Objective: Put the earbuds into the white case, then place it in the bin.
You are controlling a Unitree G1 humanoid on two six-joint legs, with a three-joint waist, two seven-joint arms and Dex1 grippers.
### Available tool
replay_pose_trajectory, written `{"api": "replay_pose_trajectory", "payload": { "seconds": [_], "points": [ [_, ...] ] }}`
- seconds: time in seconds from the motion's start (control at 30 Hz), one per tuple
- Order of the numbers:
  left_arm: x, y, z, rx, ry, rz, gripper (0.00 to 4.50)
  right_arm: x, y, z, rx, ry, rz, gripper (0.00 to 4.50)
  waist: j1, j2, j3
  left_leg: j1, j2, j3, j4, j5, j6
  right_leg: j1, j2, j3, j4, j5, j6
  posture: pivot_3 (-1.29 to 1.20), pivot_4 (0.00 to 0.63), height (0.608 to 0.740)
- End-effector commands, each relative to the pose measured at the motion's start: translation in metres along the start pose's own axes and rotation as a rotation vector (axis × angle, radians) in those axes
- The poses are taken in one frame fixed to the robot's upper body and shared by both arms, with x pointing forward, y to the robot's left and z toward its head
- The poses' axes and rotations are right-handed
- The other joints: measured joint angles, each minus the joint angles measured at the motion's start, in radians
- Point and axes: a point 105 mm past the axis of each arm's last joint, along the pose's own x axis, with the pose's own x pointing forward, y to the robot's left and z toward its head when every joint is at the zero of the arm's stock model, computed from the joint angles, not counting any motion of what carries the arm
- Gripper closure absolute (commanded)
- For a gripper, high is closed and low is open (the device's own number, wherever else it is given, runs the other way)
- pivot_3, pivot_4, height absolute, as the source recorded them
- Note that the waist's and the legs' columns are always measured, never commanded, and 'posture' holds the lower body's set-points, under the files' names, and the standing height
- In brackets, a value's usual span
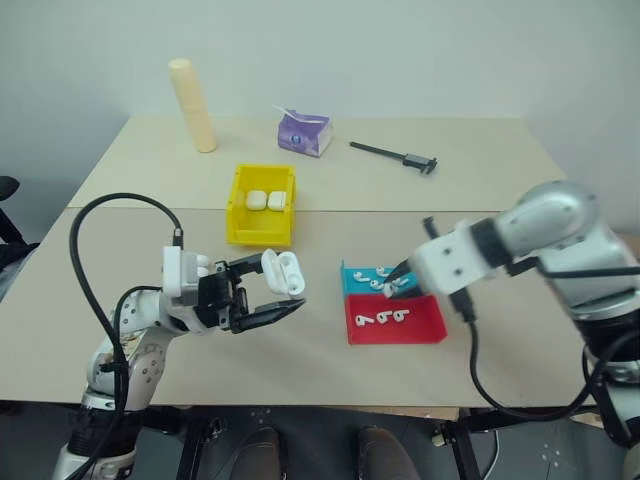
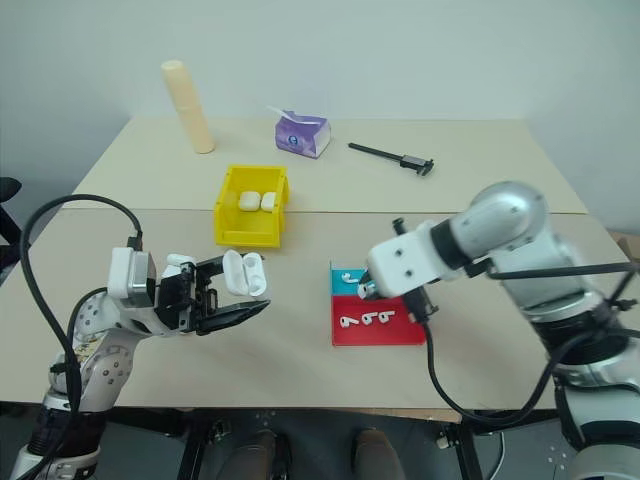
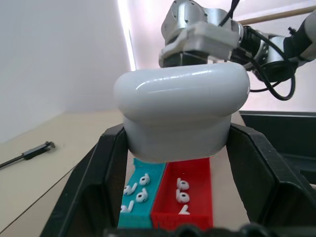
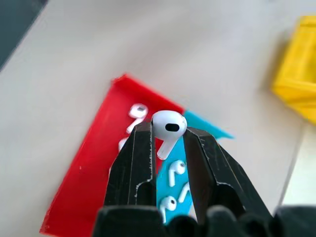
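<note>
Two grippers raised over the table (image 1: pixel 300 360): left gripper (image 1: pixel 285 300) clamped on an open white case (image 1: pixel 282 270), right gripper (image 4: pixel 165 143) pinching one earbud (image 4: pixel 168 126) above the trays. Below it, red tray (image 1: pixel 420 328) holding three earbuds, teal tray (image 1: pixel 352 280) holding more. Farther back, yellow bin (image 1: pixel 240 215) with two cases (image 1: pixel 265 200) inside.

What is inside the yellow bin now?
Two white cases lie side by side, closed, on the floor of the yellow bin. The near wall hides part of the floor, so something small lying there could not be seen.
</note>
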Motion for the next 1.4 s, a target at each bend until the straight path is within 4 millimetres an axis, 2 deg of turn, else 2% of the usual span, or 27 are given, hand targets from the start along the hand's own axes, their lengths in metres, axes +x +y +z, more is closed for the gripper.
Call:
{"api": "replay_pose_trajectory", "payload": {
  "seconds": [0.03,0.13,0.23,0.33,0.4,0.63,0.9,1.17,1.4],
  "points": [
    [0.015,-0.011,0.011,-0.004,-0.062,-0.125,1.75,-0.034,-0.011,0.025,0.020,-0.182,-0.176,3.84,0.000,0.000,0.000,0.000,0.000,0.000,0.000,0.000,0.000,0.000,0.000,0.000,0.000,0.000,0.000,0.00,0.150,0.740],
    [0.022,-0.020,0.005,-0.044,-0.049,-0.203,1.75,-0.054,-0.021,0.041,0.095,-0.372,-0.319,3.84,-0.001,0.000,0.000,0.000,0.000,0.000,0.000,0.000,0.000,0.001,0.000,0.000,0.000,0.000,0.000,0.00,0.150,0.740],
    [0.025,-0.025,0.002,-0.027,-0.040,-0.242,1.75,-0.062,-0.026,0.061,0.124,-0.565,-0.392,3.84,-0.004,0.000,0.000,0.000,0.000,-0.002,0.000,0.000,0.000,0.000,0.001,0.001,0.000,0.000,0.000,0.00,0.150,0.740],
    [0.028,-0.023,0.003,-0.003,-0.041,-0.245,1.75,-0.057,-0.028,0.078,0.157,-0.725,-0.412,3.84,-0.004,0.000,0.000,0.000,0.000,-0.003,-0.001,0.000,0.000,0.000,0.001,0.001,0.000,0.000,0.000,0.00,0.150,0.740],
    [0.029,-0.022,0.004,0.011,-0.038,-0.247,1.75,-0.045,-0.026,0.086,0.160,-0.775,-0.395,3.84,-0.002,0.000,0.000,0.000,0.000,-0.003,0.000,0.000,0.000,0.001,0.001,0.001,0.000,0.000,0.000,0.00,0.150,0.740],
    [0.029,-0.020,0.006,0.039,-0.019,-0.244,1.75,-0.011,-0.012,0.085,0.098,-0.821,-0.386,3.84,-0.001,0.000,0.000,-0.001,0.000,-0.003,0.000,0.000,0.000,0.000,0.000,0.001,-0.001,0.000,0.001,0.00,0.150,0.740],
    [0.028,-0.022,0.007,0.055,-0.005,-0.241,1.75,-0.002,-0.008,0.081,0.077,-0.825,-0.367,3.84,-0.002,0.000,0.000,0.000,0.000,-0.003,0.000,0.000,0.000,0.001,0.001,0.000,-0.001,0.000,0.001,0.00,0.150,0.740],
    [0.029,-0.022,0.007,0.061,-0.001,-0.242,1.75,0.018,-0.004,0.073,0.095,-0.755,-0.334,3.84,-0.001,0.000,0.000,-0.001,0.000,-0.003,0.000,0.000,0.000,0.001,0.001,0.000,-0.001,0.000,0.001,0.00,0.150,0.740],
    [0.029,-0.023,0.006,0.063,0.006,-0.248,1.75,0.024,-0.003,0.071,0.092,-0.739,-0.323,3.84,-0.001,0.000,0.000,-0.001,0.000,-0.003,0.000,0.000,0.000,0.001,0.001,0.000,-0.001,0.000,0.001,0.00,0.150,0.740]
  ]
}}
